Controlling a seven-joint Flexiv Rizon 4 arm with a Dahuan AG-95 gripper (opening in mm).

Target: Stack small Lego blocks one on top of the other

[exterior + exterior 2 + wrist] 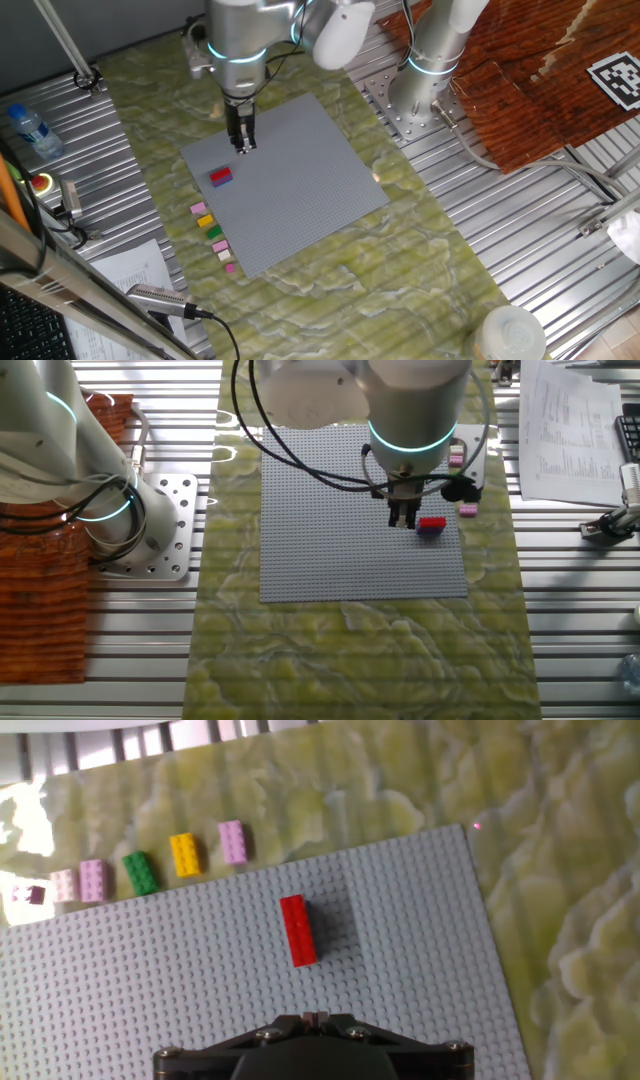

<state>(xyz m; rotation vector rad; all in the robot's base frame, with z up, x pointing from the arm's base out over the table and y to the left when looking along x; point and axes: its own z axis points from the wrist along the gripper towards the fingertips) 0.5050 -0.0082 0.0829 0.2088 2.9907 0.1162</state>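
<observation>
Here the fingers point(243, 146) hang just above the grey baseplate point(300, 190), pressed close together with nothing between them; both fixed views show them drawn to a narrow point, and the hand view shows only the dark body of the hand, not the tips. They stand near the stack but apart from it, which suggests, as a judgement, that the hand is not gripping anything and is either done with a placement or lining up for another.

Next out lies the red block point(221, 175). In the fixed views a strip of blue shows under it point(431, 532), so it appears to sit on a blue block, the pair resting on the plate near the edge that faces the spare blocks. From the hand view only the red top point(298, 930) is visible, long side running away from the camera; the blue one, if there, is hidden beneath it. That reads as the stack made.

Beyond the plate's edge, on the green marbled counter point(330, 290), the spare blocks lie in a row just beside the plate: pink point(233, 841), yellow point(185, 854), green point(140, 872), then another pink point(93, 880) and paler ones toward the end. Lined up and partly spaced apart, they seem kept there for easy picking, some with room for the fingers on both sides.
</observation>
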